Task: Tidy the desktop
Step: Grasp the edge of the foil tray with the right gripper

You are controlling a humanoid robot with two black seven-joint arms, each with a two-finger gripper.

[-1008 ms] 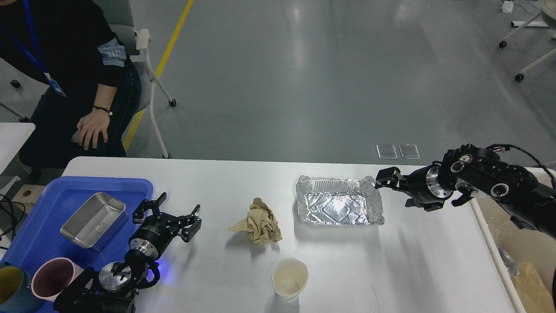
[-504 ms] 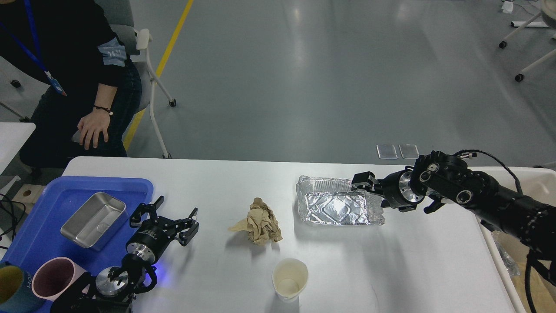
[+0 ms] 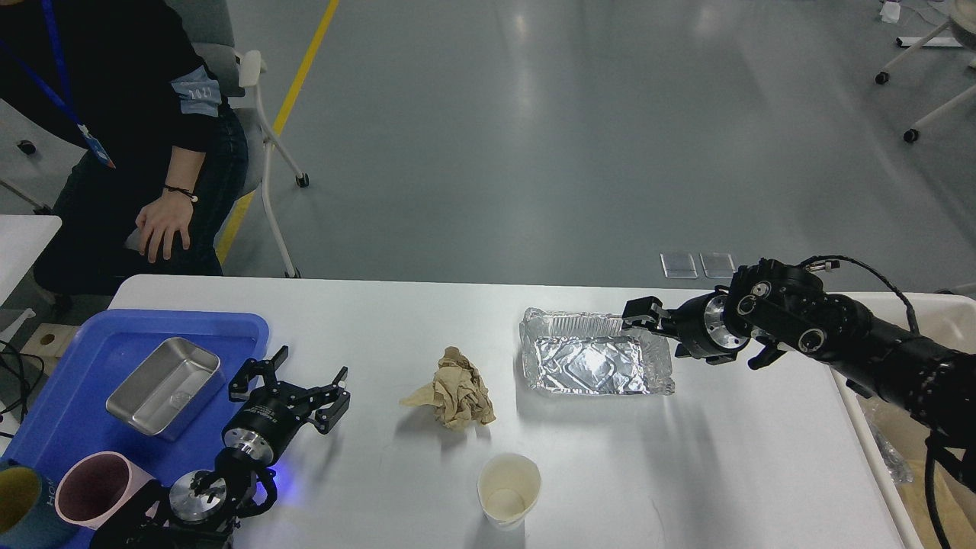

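The white surface spans the lower view. On it a foil tray lies right of the crumpled brown paper. The right end effector is at the tray's far right corner; whether it grips cannot be told. Left of the paper, the left end effector hovers, spread wide.

Desk: plain white, slightly glossy. Tray: solid blue. Metal pan on it: dull silver. Mug: pink outside, dark maroon inside. Second cup: teal with a yellow-olive interior. Crumpled paper: tan-brown. Foil container: bright crinkled silver. Paper cup: cream. Both arms black; left tool black, with a blue glow beside its wrist.
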